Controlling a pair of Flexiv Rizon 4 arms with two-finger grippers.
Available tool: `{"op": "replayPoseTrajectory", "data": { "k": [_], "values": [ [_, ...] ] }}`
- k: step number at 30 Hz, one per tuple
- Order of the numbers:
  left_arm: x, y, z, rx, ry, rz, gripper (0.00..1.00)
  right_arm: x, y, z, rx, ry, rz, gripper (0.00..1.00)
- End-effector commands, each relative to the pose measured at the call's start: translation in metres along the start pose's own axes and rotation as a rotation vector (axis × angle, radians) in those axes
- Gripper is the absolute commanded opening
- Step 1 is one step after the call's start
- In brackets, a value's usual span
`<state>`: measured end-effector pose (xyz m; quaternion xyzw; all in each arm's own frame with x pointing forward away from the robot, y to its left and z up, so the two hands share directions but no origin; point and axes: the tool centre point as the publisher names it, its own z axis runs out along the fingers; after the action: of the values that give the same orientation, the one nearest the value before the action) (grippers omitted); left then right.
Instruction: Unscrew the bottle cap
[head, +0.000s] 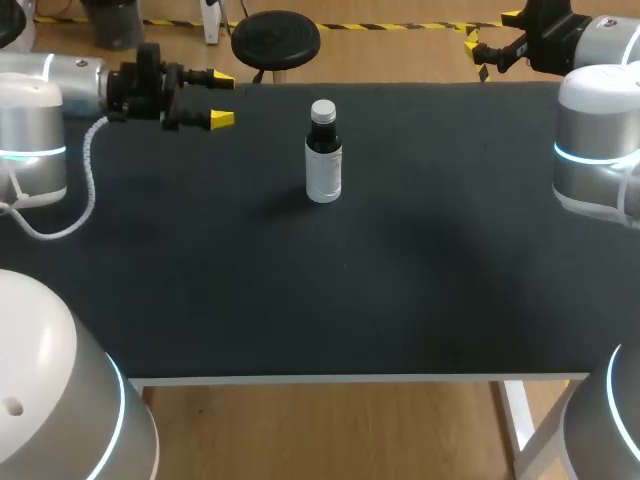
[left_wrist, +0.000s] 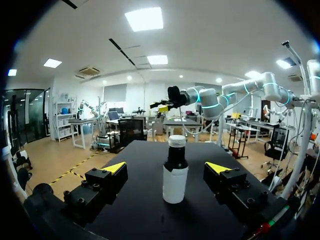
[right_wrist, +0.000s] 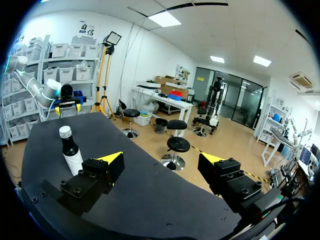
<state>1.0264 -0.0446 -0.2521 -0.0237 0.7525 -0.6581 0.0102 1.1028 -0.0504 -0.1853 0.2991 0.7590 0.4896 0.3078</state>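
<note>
Nothing is done yet: the cap (head: 322, 110) sits on the bottle (head: 323, 168), ahead of my left gripper (head: 222, 98). That and my right gripper (right_wrist: 162, 158) both gape empty.

A white-capped dark bottle (left_wrist: 175, 180) stands upright on the black bench (left_wrist: 145, 212) ahead of the spread left fingers (left_wrist: 116, 168), touching neither.

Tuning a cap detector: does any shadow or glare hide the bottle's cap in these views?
Head view: the bottle is evenly lit, with only a faint shadow on the table beside it; its white cap shows no glare. Left wrist view: strong overhead light, yet the cap is not washed out. Right wrist view: the cap shows plain against the dark table.
</note>
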Motion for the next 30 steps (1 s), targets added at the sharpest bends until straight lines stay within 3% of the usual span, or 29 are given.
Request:
{"op": "replayPoseTrajectory", "data": {
  "k": [1, 13, 30],
  "values": [
    [-0.002, 0.005, 0.018, -0.029, 0.011, -0.016, 1.00, -0.001, 0.000, 0.000, 0.000, 0.002, 0.000, 1.00],
    [0.000, 0.001, 0.046, -0.019, 0.045, -0.032, 1.00, -0.001, 0.000, 0.000, 0.000, 0.002, 0.000, 1.00],
    [-0.001, 0.002, 0.047, -0.023, 0.029, -0.047, 1.00, -0.001, 0.000, 0.000, 0.000, 0.002, 0.000, 1.00]
  ]
}}
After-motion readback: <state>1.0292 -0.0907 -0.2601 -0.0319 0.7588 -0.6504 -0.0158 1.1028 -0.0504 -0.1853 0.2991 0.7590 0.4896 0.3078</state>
